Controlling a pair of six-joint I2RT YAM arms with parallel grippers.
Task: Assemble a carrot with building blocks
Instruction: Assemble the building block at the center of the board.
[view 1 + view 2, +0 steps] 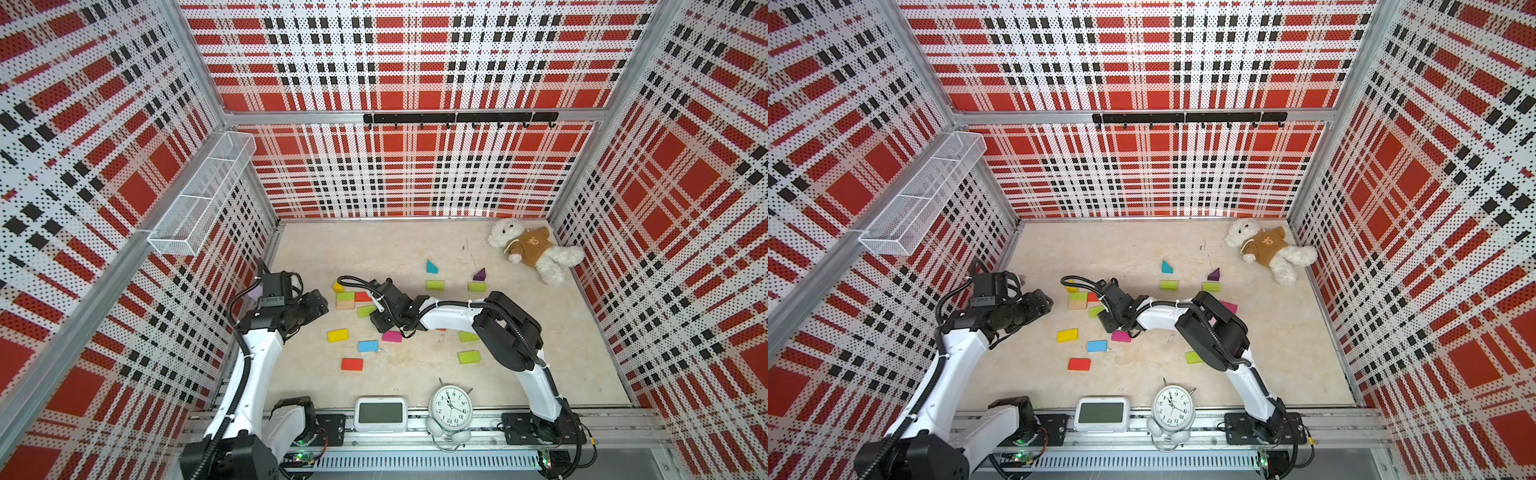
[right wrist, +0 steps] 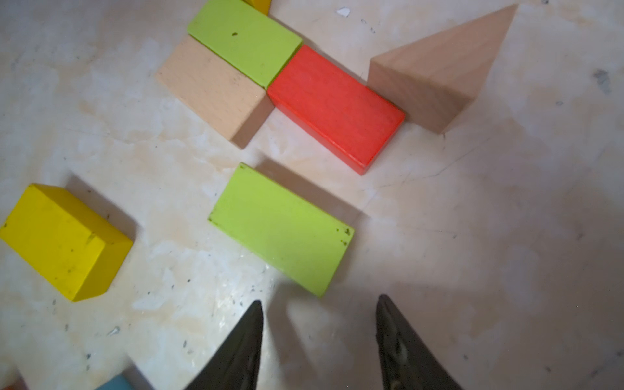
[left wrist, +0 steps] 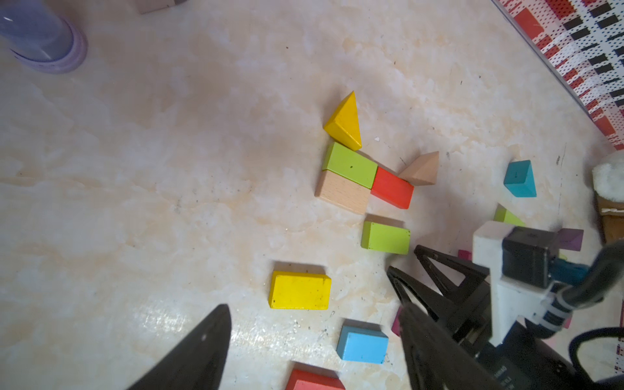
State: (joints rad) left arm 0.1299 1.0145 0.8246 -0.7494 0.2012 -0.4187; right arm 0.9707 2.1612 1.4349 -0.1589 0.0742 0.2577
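Note:
Building blocks lie scattered on the beige floor. A lime brick (image 2: pixel 244 37), a wood brick (image 2: pixel 212 87), a red-orange brick (image 2: pixel 336 106) and a wood wedge (image 2: pixel 432 74) sit touching in a cluster, with a yellow wedge (image 3: pixel 344 123) beside it. A loose lime brick (image 2: pixel 282 228) (image 1: pixel 365 311) lies just ahead of my right gripper (image 2: pixel 320 300), which is open with nothing between its fingers. My left gripper (image 3: pixel 314 307) (image 1: pixel 320 305) hovers open and empty, left of the cluster. A yellow brick (image 3: pixel 300 290) and a blue brick (image 3: pixel 363 342) lie beneath it.
Further bricks: magenta (image 1: pixel 392 336), red (image 1: pixel 352 364), lime (image 1: pixel 469 356), lime (image 1: pixel 434 284), plus a teal wedge (image 1: pixel 431 267) and a purple wedge (image 1: pixel 479 274). A teddy bear (image 1: pixel 532 249) lies back right. An alarm clock (image 1: pixel 451 407) and a white display (image 1: pixel 380 414) stand in front. A lilac hourglass (image 3: pixel 44 37) stands near the left wall.

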